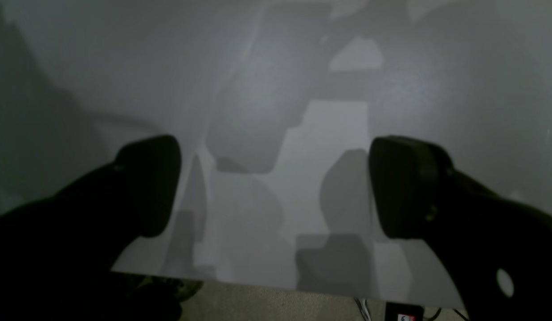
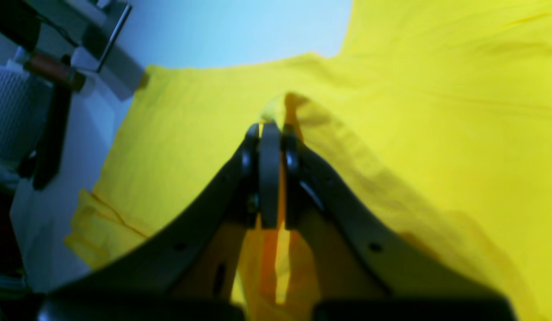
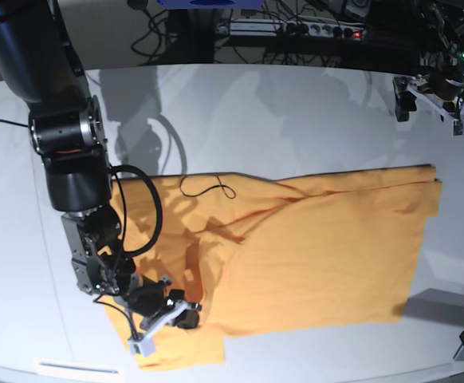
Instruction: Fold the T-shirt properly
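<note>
the t-shirt (image 3: 312,247) lies spread across the middle of the white table (image 3: 240,112), its long straight edge out toward the far right of the base view and its bunched, narrower end near the bottom left. it looks to me as if one long fold is already in: along the top a doubled edge shows at the right corner, and a ridge of cloth runs slantwise through the middle. the left end is still rumpled, with loose layers and a ragged corner hanging toward the table's front edge. a thin dark squiggle (image 3: 208,187) sits on the upper edge of the cloth, near where the collar would be.

the right gripper (image 3: 178,313) is down at that rumpled end, its jaws pinched tight on a raised fold of the yellow cloth; from its own camera the fabric (image 2: 391,111) peaks up right at the fingertips and runs down between them. so a part is in hand, already carried and about to be let go.

the left gripper (image 3: 430,97) is well away, up over bare table at the far corner, touching nothing; its own camera shows both fingers (image 1: 151,183) spread wide with only grey tabletop and shadows between.

my guess is the job is somewhere in the early middle: this end wants folding across, then smoothing.
</note>
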